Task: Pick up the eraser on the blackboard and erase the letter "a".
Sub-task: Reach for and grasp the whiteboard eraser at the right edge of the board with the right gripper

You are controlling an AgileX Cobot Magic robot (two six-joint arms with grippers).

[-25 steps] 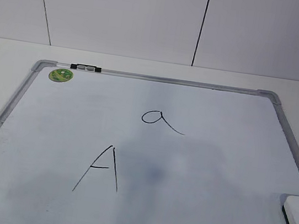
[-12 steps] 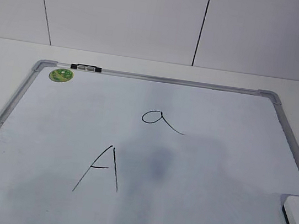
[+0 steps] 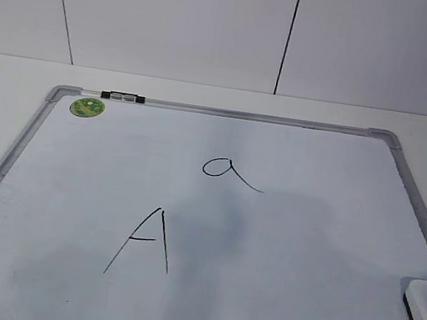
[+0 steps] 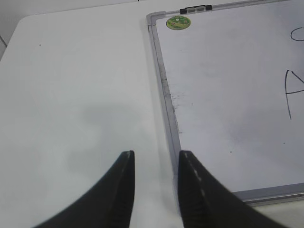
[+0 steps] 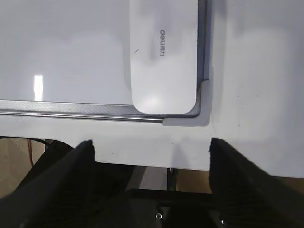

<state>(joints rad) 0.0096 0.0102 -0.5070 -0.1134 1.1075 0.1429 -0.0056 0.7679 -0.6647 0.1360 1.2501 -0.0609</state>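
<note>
The blackboard (image 3: pixel 332 165), a white board in a silver frame, lies flat on the table. The small cursive letter "a" (image 3: pixel 228 170) is at its upper middle. The white eraser (image 3: pixel 426 313) lies at the board's near right corner; in the right wrist view the eraser (image 5: pixel 164 52) shows grey lettering on top. My right gripper (image 5: pixel 151 142) is wide open and empty, short of the eraser, over the table's front edge. My left gripper (image 4: pixel 156 154) is open and empty over the bare table beside the board's left frame (image 4: pixel 164 90). Neither gripper shows in the exterior view.
A larger capital "A" (image 3: pixel 142 241) is drawn at the lower left of the board. A round green sticker (image 3: pixel 87 107) and a small black clip (image 3: pixel 123 97) sit at the far left corner. White table (image 4: pixel 71 85) lies left of the board, with a wall behind.
A grey shadow on the middle of the board has grown and spread toward the letter "a". The board, the letters and the eraser have not moved.
</note>
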